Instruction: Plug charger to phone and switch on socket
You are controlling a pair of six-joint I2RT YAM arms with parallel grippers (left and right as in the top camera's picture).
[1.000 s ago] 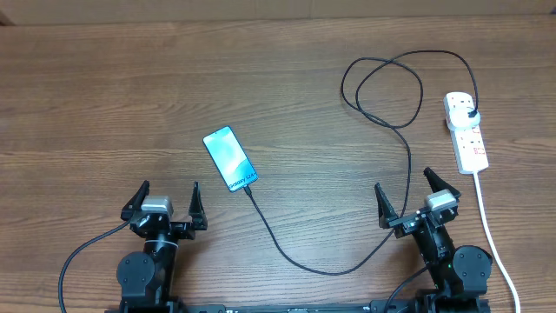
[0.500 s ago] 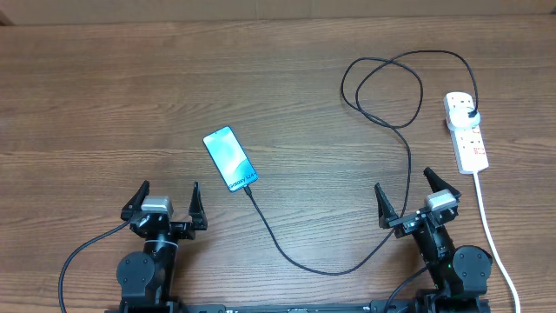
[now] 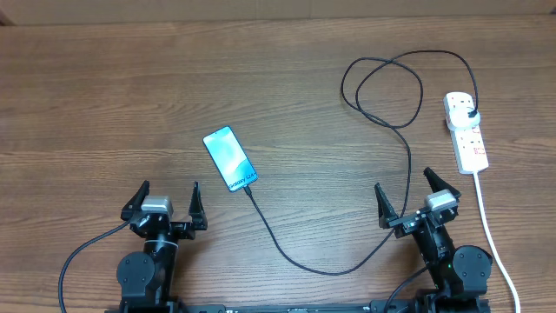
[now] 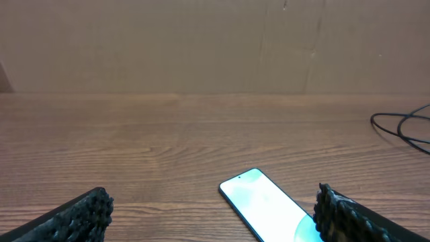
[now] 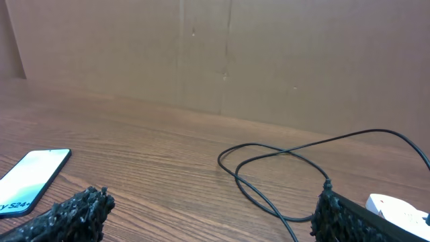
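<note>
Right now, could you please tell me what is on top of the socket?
The charger's white plug sits in the socket at its far end, hiding the outlet beneath. Elsewhere only small red marks show; switch positions are too small to read.

No visible change, nothing has moved

The table (image 3: 104, 87) is lit evenly and softly from above in the overhead view, and only faint, short shadows are cast. The phone (image 3: 230, 159) screen is seen glowing, and in the left wrist view it is washed out almost to white. The socket (image 3: 466, 135) is slightly overexposed. The wrist views are rendered dimmer, softer and warmer.
</note>
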